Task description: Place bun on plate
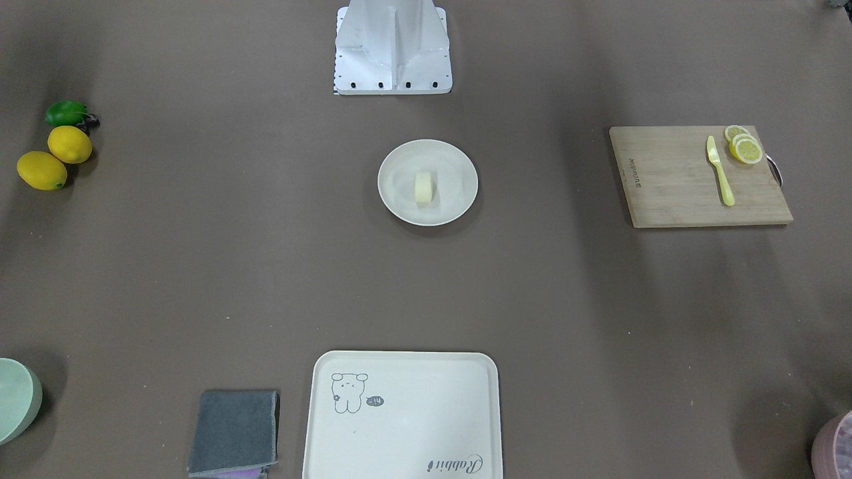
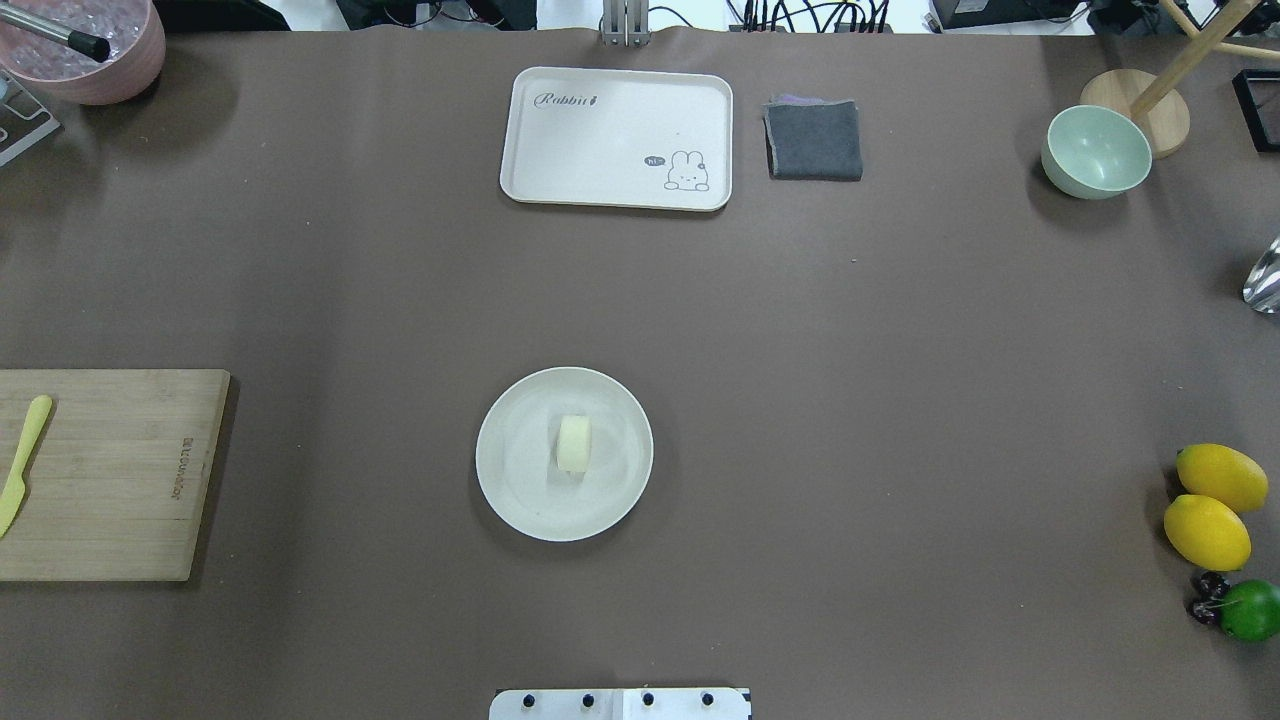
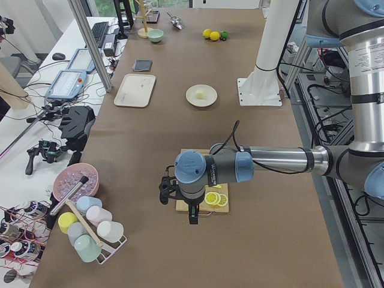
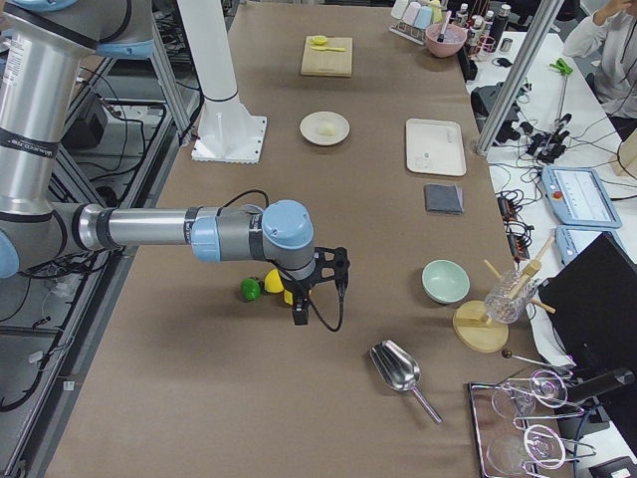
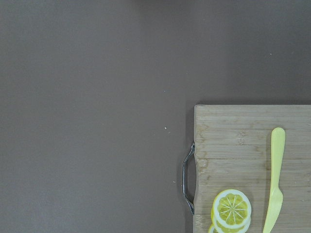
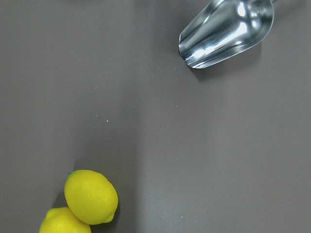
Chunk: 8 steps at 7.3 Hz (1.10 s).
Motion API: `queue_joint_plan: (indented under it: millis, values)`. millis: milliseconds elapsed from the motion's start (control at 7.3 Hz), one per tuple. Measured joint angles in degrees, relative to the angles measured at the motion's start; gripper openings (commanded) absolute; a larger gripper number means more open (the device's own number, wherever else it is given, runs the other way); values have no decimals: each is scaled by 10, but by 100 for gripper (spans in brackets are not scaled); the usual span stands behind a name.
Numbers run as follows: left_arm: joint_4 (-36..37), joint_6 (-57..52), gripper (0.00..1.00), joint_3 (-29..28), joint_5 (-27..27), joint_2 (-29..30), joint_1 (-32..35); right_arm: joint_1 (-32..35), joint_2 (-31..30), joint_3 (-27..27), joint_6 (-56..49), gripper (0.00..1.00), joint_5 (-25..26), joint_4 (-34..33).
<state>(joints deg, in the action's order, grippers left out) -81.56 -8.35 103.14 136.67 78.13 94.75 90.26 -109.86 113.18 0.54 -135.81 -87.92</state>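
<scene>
The small pale bun (image 1: 423, 187) lies on its side in the middle of the round cream plate (image 1: 466, 166), in front of the robot's base; the overhead view shows the same bun (image 2: 573, 443) and plate (image 2: 515, 485). Neither gripper is near them. My left gripper (image 3: 192, 215) hangs over the cutting board's end, far from the plate (image 3: 193, 99). My right gripper (image 4: 299, 314) hangs above the lemons at the other end. Both grippers show only in the side views, so I cannot tell whether they are open or shut.
A wooden cutting board (image 1: 672, 179) holds lemon slices (image 1: 745, 148) and a yellow knife (image 1: 721, 173). A cream tray (image 2: 617, 138), grey cloth (image 2: 814, 140) and green bowl (image 2: 1096, 152) sit on the far side. Lemons (image 2: 1210, 505), a lime (image 2: 1250, 609) and a metal scoop (image 6: 226, 31) lie on the right.
</scene>
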Motion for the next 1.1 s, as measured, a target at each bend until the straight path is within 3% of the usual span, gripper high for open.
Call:
queue_joint_plan:
  millis: [1096]
  values:
    - [0, 0, 98, 2, 0, 1, 0, 0, 0, -1, 0, 100, -21, 1]
